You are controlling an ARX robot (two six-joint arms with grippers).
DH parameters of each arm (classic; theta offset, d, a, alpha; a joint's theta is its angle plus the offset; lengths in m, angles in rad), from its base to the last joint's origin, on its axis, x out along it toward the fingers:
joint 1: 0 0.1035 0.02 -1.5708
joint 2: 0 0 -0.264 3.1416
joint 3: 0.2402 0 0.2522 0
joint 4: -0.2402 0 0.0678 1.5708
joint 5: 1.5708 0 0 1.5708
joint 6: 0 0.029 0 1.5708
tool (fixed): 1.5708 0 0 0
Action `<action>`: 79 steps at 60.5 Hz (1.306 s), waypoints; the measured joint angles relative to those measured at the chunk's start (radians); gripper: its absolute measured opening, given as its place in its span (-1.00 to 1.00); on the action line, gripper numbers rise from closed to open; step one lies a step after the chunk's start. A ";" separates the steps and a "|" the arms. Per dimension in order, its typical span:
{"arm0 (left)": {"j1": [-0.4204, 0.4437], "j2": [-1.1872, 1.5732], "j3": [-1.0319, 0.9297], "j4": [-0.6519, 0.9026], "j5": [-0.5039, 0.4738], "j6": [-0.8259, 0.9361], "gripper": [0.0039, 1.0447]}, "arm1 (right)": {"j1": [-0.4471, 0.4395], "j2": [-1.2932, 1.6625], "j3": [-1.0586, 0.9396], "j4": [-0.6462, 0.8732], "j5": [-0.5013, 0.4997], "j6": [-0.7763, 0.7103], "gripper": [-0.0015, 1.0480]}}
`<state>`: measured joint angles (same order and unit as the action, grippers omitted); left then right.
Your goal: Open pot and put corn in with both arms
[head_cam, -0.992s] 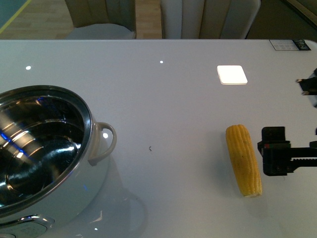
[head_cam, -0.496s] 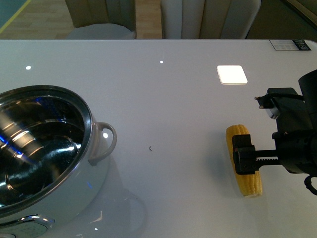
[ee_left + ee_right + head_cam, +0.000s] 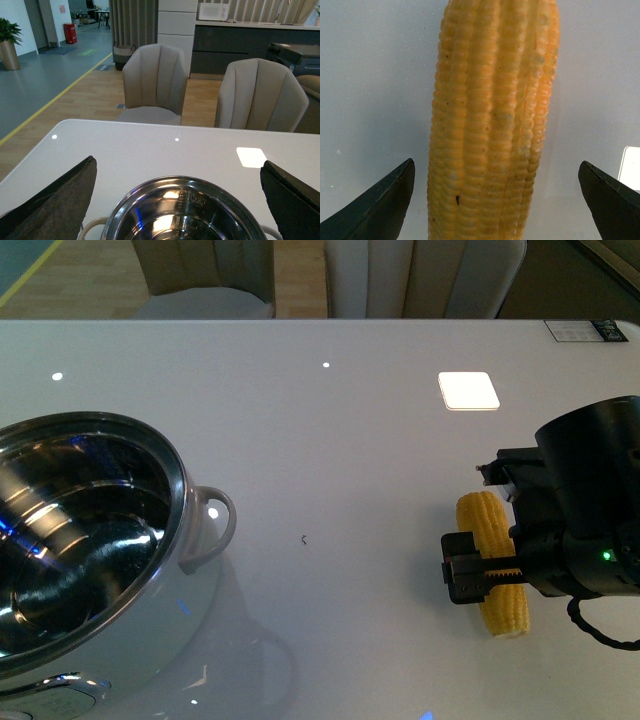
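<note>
The pot [image 3: 172,472] stands open at the left of the white table, shiny steel inside, with a white loop handle [image 3: 216,526] on its right side. The corn [image 3: 481,522] lies lengthwise at the right. My right gripper [image 3: 497,575] is open and hangs over the cob's near half, one black finger [image 3: 462,580] on its left side. In the right wrist view the corn [image 3: 490,125] lies between the open gripper's [image 3: 495,200] fingers, nearer the finger [image 3: 380,205] at the frame's left. My left gripper [image 3: 172,210] is open and empty on the pot's near side.
Beige chairs [image 3: 155,82] stand behind the table's far edge. A bright square light reflection [image 3: 468,390] lies on the table beyond the corn. A small label [image 3: 585,330] sits at the far right corner. A tiny dark speck [image 3: 303,538] lies mid-table.
My right arm has come in from the right edge, moving left over the corn. Its open fingers now straddle the cob. The pot and corn have not moved.
</note>
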<state>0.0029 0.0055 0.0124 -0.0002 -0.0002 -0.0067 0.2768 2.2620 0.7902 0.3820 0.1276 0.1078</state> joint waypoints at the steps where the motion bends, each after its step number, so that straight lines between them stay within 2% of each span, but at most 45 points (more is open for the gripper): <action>1: 0.000 0.000 0.000 0.000 0.000 0.000 0.87 | 0.000 0.003 0.002 -0.002 0.001 0.000 0.61; 7: 0.000 0.000 0.000 0.000 0.000 0.000 0.87 | 0.005 0.011 0.016 -0.022 -0.003 0.000 0.25; 15: 0.000 0.000 0.000 0.000 0.000 0.000 0.87 | 0.021 0.005 0.018 -0.046 -0.012 0.000 -0.13; 27: 0.000 0.000 0.000 0.000 0.000 0.000 0.87 | 0.038 -0.031 0.002 -0.093 -0.035 -0.003 -0.43; 43: 0.000 0.000 0.000 0.000 0.000 0.000 0.87 | 0.075 -0.212 -0.070 -0.078 -0.087 0.012 -0.56; 57: 0.000 0.000 0.000 0.000 0.000 0.000 0.87 | 0.189 -0.435 -0.119 -0.038 -0.122 0.078 -0.57; 67: 0.000 0.000 0.000 0.000 0.000 0.000 0.87 | 0.251 -0.537 -0.051 -0.076 -0.179 0.163 -0.57; 79: 0.000 0.000 0.000 0.000 0.000 0.000 0.87 | 0.294 -0.515 0.103 -0.110 -0.251 0.275 -0.57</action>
<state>0.0029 0.0055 0.0124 -0.0002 -0.0002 -0.0067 0.5705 1.7470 0.8932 0.2718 -0.1230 0.3824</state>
